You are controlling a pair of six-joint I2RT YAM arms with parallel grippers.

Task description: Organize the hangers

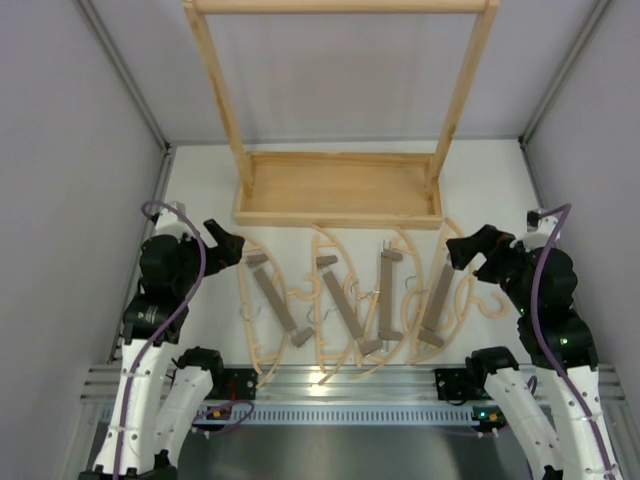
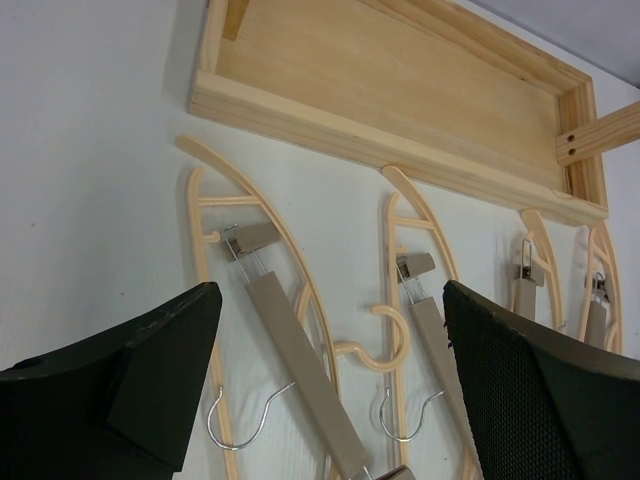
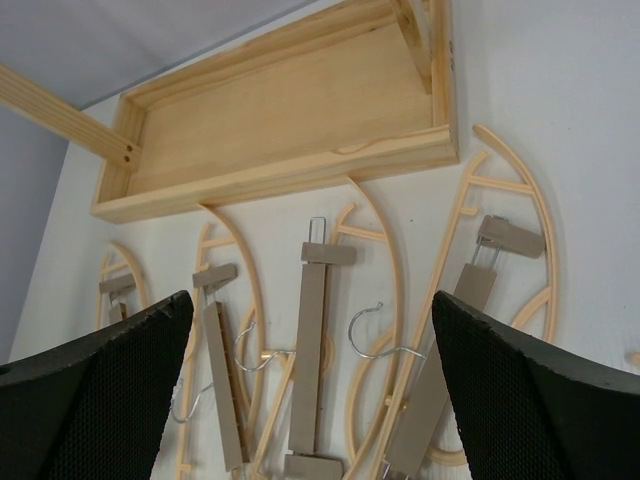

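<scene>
The left tool point(image 1: 232, 243) hangs above the surface point(image 1: 200, 200) with its fingers point(image 2: 150, 390) spread wide and nothing between them. The right tool point(image 1: 462, 248) is spread and empty too. In the top view the hangers point(image 1: 350, 300) lie flat in a row between the two tools, just at 6 o'clock of the rack frame's tray base point(image 1: 338, 217), pale curved ones alternating with clamp bars. The leftmost clamp bar point(image 1: 277, 301) lies toward 4 o'clock from the left tool, its long axis running from 11 to 5 o'clock. The left arm is plainly the nearer one for it. The rightmost clamp bar point(image 1: 438, 297) lies toward 7 o'clock from the right tool, its axis close to 12-to-6, and that arm is nearer there. I judge that any first grasp turns on squaring the fingers across one of these slanted bars. Only the top view shows the frame's high rail point(image 1: 340, 6) and the full row. The left wrist view shows that the near bar point(image 2: 300, 370) sits inside a curved hanger's arc point(image 2: 283, 240), its thin metal hook point(image 2: 240, 420) resting on the surface. The right wrist view shows the same nesting for its bar point(image 3: 476, 283).
</scene>
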